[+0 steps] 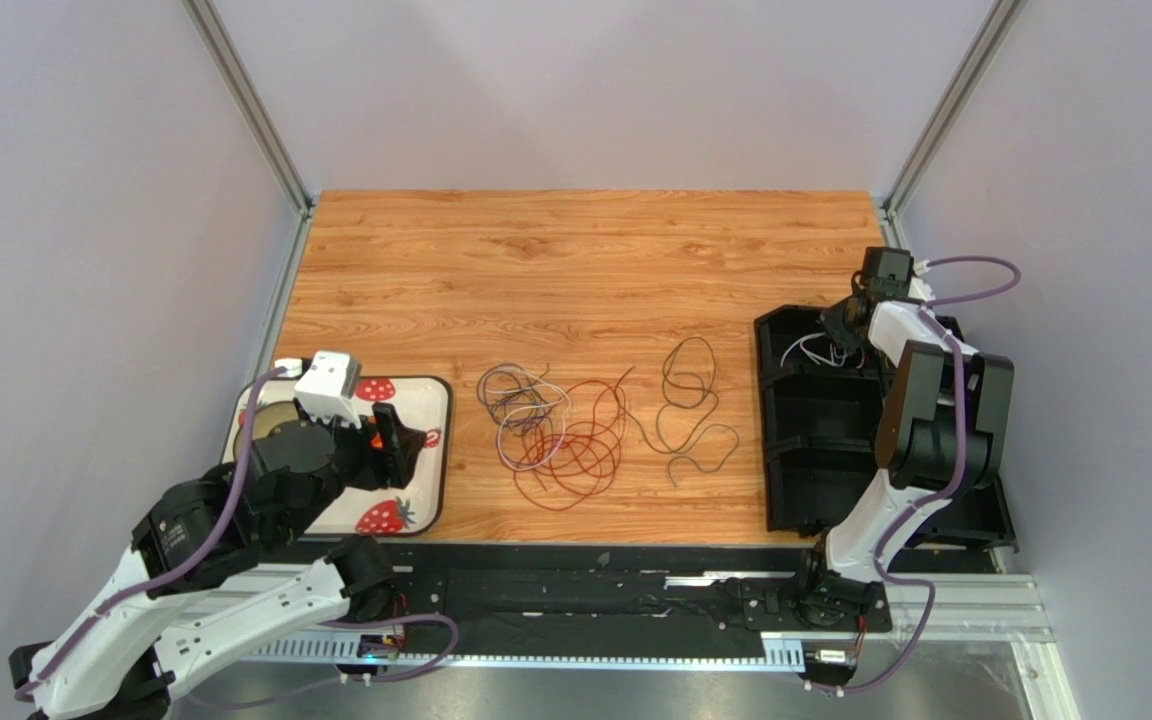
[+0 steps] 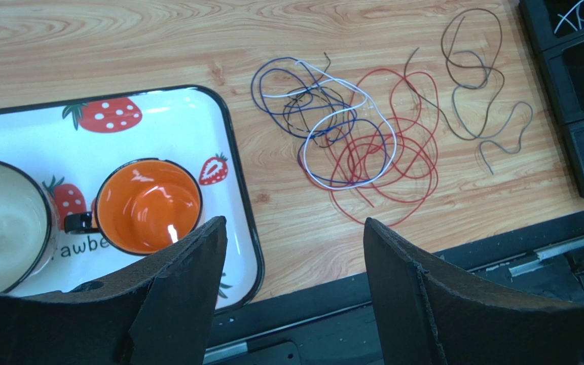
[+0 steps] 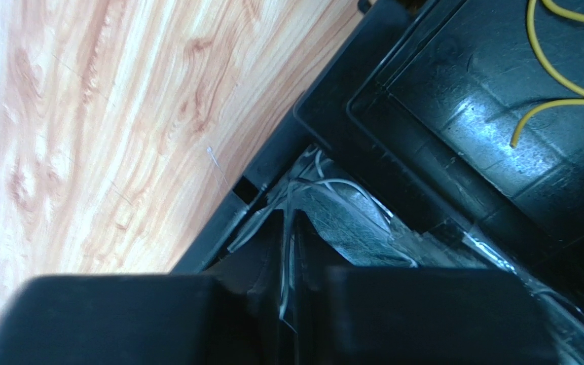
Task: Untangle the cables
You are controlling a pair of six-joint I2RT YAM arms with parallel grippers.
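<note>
One white cable (image 3: 338, 183) pinched between right fingers (image 3: 261, 258)

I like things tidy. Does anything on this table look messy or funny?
Yes. The cables in the middle are one knot: red, white, blue and dark loops lie over each other. One grey cable lies mostly off to the right of them. Nothing looks spilled or broken.

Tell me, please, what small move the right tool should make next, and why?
Probably open the right tool to let go: it sits low over the far compartment of the black tray, closed on the white cable, whose loops already lie inside.
</note>
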